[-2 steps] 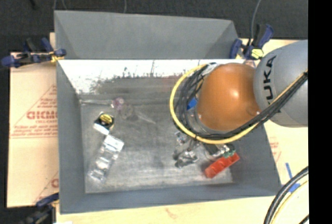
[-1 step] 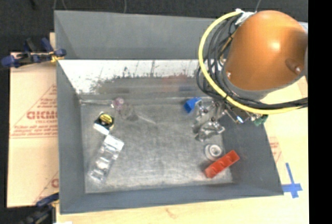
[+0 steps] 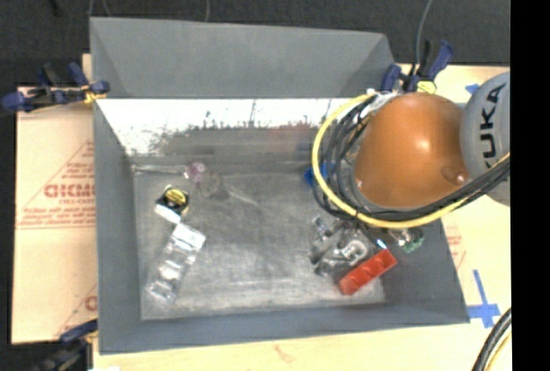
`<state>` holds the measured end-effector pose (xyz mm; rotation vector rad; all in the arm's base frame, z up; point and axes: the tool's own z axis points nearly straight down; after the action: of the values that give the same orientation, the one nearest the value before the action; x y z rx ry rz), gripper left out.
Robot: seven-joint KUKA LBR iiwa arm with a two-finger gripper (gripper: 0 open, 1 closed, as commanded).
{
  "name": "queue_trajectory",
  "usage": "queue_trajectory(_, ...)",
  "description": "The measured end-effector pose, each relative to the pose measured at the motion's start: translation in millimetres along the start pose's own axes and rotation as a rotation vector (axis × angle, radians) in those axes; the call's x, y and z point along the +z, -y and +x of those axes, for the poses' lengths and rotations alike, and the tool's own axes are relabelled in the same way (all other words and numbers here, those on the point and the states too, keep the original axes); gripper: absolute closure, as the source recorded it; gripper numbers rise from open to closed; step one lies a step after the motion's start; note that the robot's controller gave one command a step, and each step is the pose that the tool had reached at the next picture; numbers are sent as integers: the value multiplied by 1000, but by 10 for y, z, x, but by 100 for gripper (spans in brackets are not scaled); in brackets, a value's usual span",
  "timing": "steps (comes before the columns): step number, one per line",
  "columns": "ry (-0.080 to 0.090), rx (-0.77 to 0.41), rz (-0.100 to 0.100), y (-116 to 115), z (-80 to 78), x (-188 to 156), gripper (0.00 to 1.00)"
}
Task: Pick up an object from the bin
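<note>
Grey metal is forming the bin, whose sloping walls are running down to a scuffed floor. Seen from the camera view, the arm is reaching in from the right, and its rounded orange cover is hanging over the right part of the floor, with looped cables wrapping around it. Below the cover, the gripper is sitting low over the near right part of the floor; whether it is spread apart or closed together cannot be told, since its metal parts are blurring into one another.

Just beside the gripper, on its near right side, a red block is lying tilted on the floor, close to the near right corner. Whether the gripper is touching it cannot be told.

A small blue thing is peeking out from behind the cables, farther back. Well apart, on the left of the floor, a clear plastic packet is lying flat, a small black-and-yellow piece is resting just beyond it, and a pale purple piece is lying farther back still.
</note>
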<state>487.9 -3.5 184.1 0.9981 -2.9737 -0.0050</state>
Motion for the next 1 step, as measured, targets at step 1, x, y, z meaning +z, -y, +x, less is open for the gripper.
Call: queue_trajectory(1, 3, -294, 5, 121, 158, 252, 100)
